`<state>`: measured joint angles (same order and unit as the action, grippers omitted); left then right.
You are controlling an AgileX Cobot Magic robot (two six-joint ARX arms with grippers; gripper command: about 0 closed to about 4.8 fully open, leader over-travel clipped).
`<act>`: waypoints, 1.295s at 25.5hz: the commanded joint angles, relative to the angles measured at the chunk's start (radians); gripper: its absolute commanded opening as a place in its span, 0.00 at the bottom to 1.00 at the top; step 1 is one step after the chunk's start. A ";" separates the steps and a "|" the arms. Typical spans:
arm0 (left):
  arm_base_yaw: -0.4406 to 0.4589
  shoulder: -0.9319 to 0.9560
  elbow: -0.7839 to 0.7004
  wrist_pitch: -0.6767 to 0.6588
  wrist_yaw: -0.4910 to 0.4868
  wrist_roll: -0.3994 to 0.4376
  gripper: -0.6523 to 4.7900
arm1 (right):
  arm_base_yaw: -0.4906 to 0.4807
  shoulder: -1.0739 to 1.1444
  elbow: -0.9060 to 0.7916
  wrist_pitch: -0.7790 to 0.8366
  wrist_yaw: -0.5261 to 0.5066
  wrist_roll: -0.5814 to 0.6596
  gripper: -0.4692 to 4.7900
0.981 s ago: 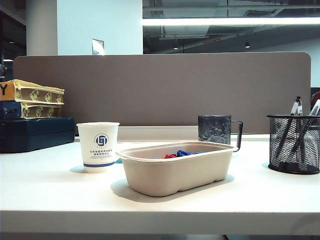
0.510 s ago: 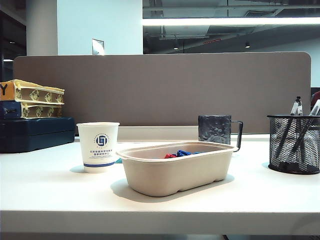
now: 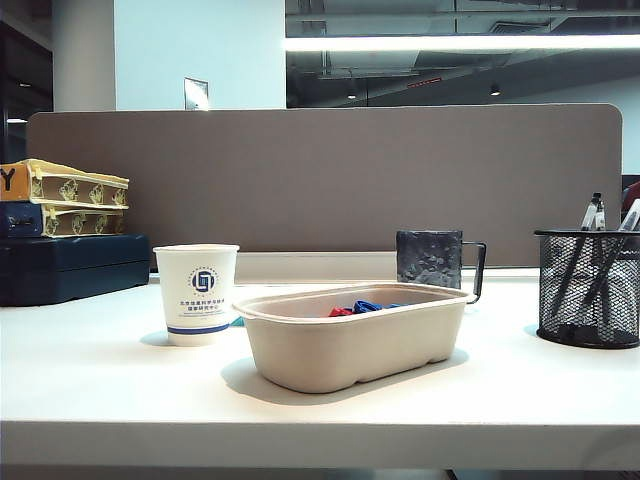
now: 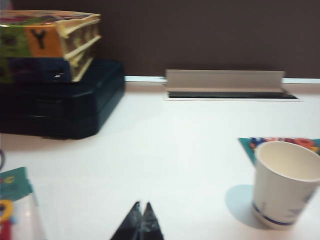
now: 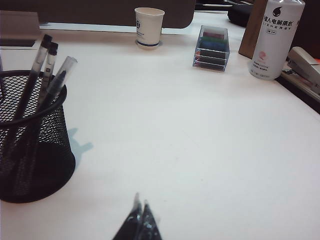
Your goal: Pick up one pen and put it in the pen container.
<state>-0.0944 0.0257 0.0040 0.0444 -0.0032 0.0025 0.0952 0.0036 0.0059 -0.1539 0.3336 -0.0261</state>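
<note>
The left gripper is clenched on nothing, fingertips together well above bare table. Beyond it stands a paper cup, and a box marked "Y" sits on a dark case. The right gripper is likewise pinched closed and empty, level above the table, near the pen container, which holds several pens. Farther off, a white bottle reads "ENERGY", beside a clear box.

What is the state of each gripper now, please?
Left gripper: closed, holding nothing, above the white table.
Right gripper: closed, holding nothing, beside the black wire-mesh pen container.
</note>
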 commanded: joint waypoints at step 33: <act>0.098 -0.001 0.003 0.008 0.007 -0.003 0.11 | -0.001 -0.004 -0.005 0.010 0.004 0.004 0.09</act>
<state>0.0021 0.0257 0.0040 0.0444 -0.0006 0.0025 0.0952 0.0040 0.0059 -0.1543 0.3336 -0.0261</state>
